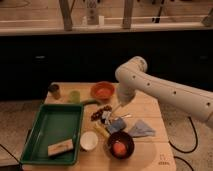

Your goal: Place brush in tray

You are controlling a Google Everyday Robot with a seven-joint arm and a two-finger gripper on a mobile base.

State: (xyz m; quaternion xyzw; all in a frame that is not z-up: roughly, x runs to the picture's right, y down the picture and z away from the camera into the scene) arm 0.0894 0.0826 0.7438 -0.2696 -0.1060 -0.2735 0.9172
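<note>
Your slim dish brush, with its long white handle and small greyish head, sits just below the claw and slightly to its left. It is low over the wooden table and outside the tray, and you cannot tell whether the claw touches it. Nor can you tell whether the claw is apart, together or clamped on anything. The claw hangs at the end of the white arm, which reaches in from the right and bends down over the middle of the table. Well to the left of the claw and lower lies the large rectangular dark-green plastic tray with its raised rim, and a tan rectangular block rests in its near end. Below the claw is the yellow-handled tool with a blue pad, and a crumpled blue cloth lies to the claw's lower right. Farther below the claw stands a dark round bowl holding something orange, with a small white cup down to the claw's left. Just left of the claw you see a dark reddish cluster. Above and left of the claw stands the round orange bowl, with a pale green cup and a dark can farther left.
</note>
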